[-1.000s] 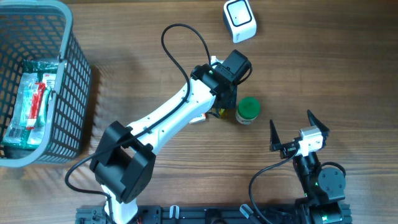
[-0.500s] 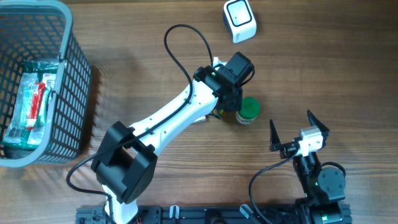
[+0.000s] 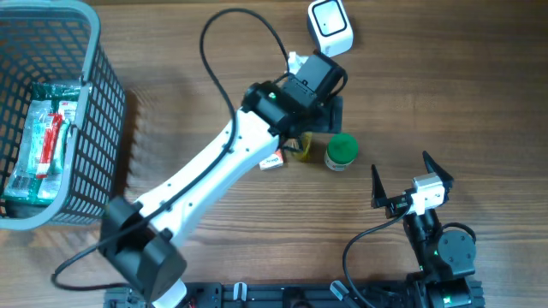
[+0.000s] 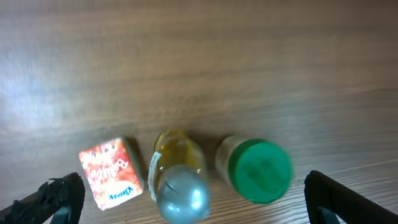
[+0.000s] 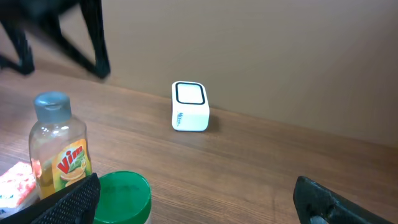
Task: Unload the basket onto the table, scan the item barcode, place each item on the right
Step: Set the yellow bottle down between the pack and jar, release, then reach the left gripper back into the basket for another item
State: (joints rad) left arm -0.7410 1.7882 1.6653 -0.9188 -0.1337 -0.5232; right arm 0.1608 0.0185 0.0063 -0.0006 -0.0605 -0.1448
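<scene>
Nearest the bottom edge of the overhead view, the right gripper (image 3: 400, 162) sits parked with its fingers spread wide and nothing in them. Just above it, right of centre, is the row of stuff: a small red packet (image 4: 111, 171), the soap bottle (image 4: 179, 177) and a green-lidded jar (image 3: 342, 151), each just beside the next. The big change is that a second ago the left gripper (image 3: 325, 115) was down on that bottle and mostly closed. Now it has popped fully open, lifted off and slid toward the top of the frame, holding nothing. So I'd say the bottle has been let go and is standing free on the table (image 3: 445, 85), and any further scan needs a fresh grab. The bottle is upright, long axis vertical, cap up, with its front label facing the lower right. I can't see a barcode. Further up, at top centre, the white scanner (image 3: 330, 27) is well apart from it. The basket (image 3: 94, 103) is off at upper left.
</scene>
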